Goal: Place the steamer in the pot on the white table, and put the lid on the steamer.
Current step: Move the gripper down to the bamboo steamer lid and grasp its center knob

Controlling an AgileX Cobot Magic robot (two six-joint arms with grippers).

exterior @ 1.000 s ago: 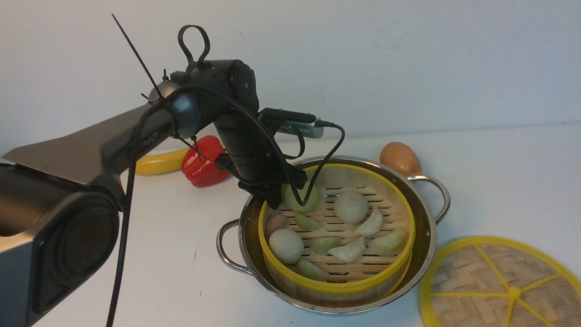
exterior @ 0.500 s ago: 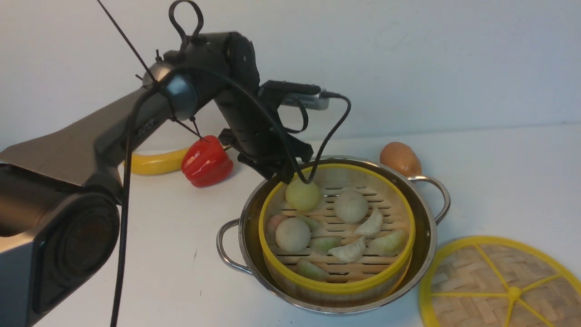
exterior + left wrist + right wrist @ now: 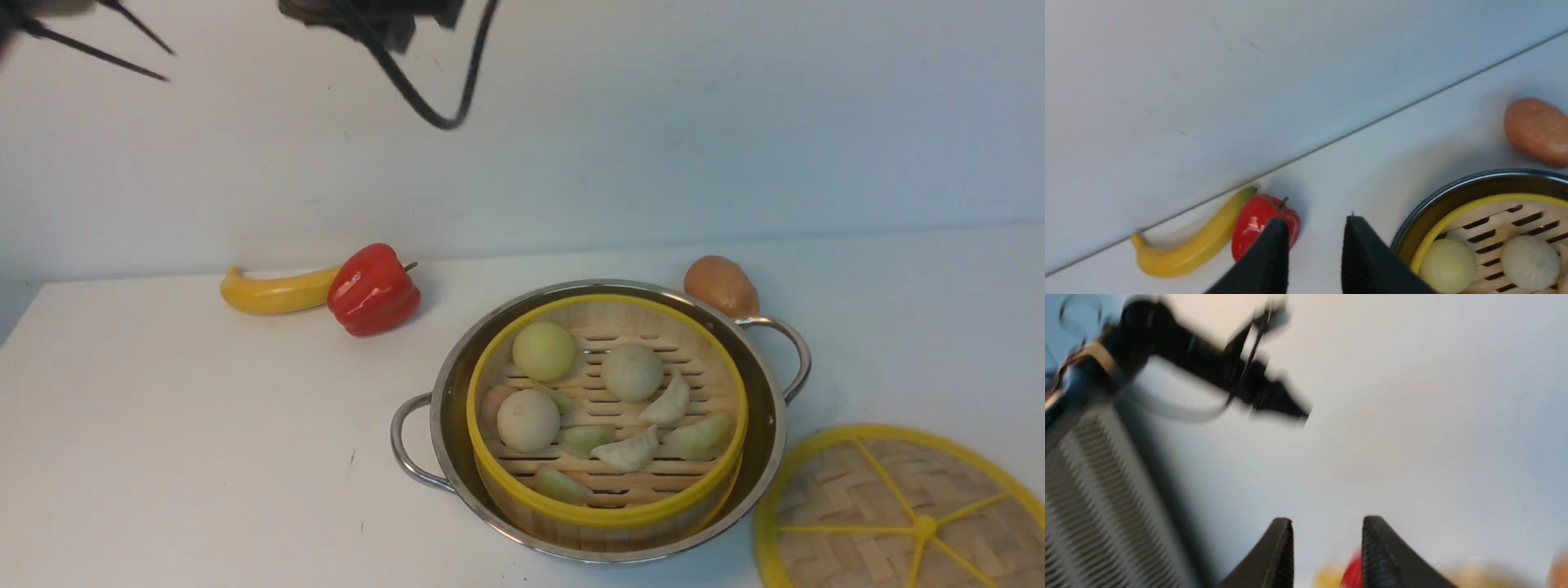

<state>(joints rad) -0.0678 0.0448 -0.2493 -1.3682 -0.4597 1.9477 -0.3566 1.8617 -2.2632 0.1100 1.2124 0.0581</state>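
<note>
The steamer point(image 3: 606, 408), a bamboo basket with a yellow rim and toy buns and dumplings, sits inside the steel pot point(image 3: 445, 408) on the white table point(image 3: 204, 457). The woven lid point(image 3: 902, 514) lies flat on the table to the pot's right, cut by the frame's corner. My left gripper point(image 3: 1316, 222) hangs high above the table, open with nothing between its fingers; the pot point(image 3: 1453, 194) and steamer point(image 3: 1494, 228) lie below to one side. My right gripper point(image 3: 1327, 522) is open and empty in a blurred wrist view.
A yellow banana point(image 3: 273, 291) and a red bell pepper point(image 3: 373, 288) lie at the back left of the table. A brown potato point(image 3: 720, 285) rests behind the pot's right handle. A dark cable point(image 3: 424, 90) dangles at the top of the front view.
My left arm has risen from the steamer's rim and left the front view almost entirely; only fingertips, cable and ties show at the top. The steamer stays in the pot.
</note>
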